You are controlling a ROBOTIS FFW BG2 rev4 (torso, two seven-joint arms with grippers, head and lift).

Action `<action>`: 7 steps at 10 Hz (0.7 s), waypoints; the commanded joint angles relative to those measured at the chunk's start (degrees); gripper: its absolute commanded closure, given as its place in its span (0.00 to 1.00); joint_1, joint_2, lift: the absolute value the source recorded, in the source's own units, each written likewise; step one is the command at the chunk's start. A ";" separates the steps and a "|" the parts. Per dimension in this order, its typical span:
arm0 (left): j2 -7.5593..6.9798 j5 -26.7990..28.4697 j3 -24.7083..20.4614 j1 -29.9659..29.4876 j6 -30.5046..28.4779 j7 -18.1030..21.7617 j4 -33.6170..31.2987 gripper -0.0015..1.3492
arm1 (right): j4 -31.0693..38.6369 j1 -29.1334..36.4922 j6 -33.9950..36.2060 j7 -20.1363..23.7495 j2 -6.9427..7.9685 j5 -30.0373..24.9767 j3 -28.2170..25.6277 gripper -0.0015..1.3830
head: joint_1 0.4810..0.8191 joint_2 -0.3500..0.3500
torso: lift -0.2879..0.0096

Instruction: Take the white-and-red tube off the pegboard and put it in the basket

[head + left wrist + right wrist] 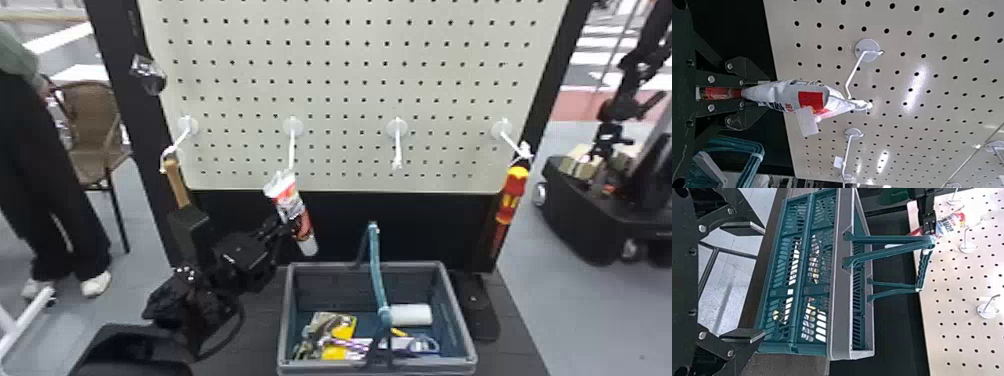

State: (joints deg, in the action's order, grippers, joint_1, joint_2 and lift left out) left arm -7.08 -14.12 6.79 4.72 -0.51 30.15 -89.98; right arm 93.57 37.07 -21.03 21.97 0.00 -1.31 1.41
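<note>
While the left end effector [285, 226] grips the tube [290, 202] (partly hidden), the right end effector [764, 281] is partly open.

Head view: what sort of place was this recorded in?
Probably a robotics lab or demo space: a pegboard with a mallet hung on it, a basket before it, and what looks like another wheeled robot behind, at the right.

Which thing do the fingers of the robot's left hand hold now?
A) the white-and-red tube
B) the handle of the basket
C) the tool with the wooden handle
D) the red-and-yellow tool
A: in the left wrist view, the white-and-red tube is held between the two fingers of the left hand.
</note>
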 commanded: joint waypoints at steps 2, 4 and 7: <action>0.66 -2.14 -0.55 -3.53 -0.72 -0.01 -1.92 0.90 | -0.12 -0.12 0.03 0.18 0.05 -0.27 0.00 0.26 | 0.20 0.50 | 0.63; 1.54 -4.78 -1.16 -6.36 -0.81 -0.71 -2.06 0.90 | -0.12 -0.24 0.12 0.26 0.05 -0.27 0.00 0.26 | 0.20 0.50 | 0.63; 2.24 -7.24 -0.72 -7.95 -3.00 -0.80 -2.20 0.90 | -0.26 -0.37 0.29 0.35 0.05 -0.36 0.09 0.26 | 0.20 0.50 | 0.63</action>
State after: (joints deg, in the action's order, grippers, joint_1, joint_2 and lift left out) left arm -4.93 -20.77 5.85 -2.92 -2.92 29.35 -92.17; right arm 93.33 36.79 -20.77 22.26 0.00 -1.65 1.47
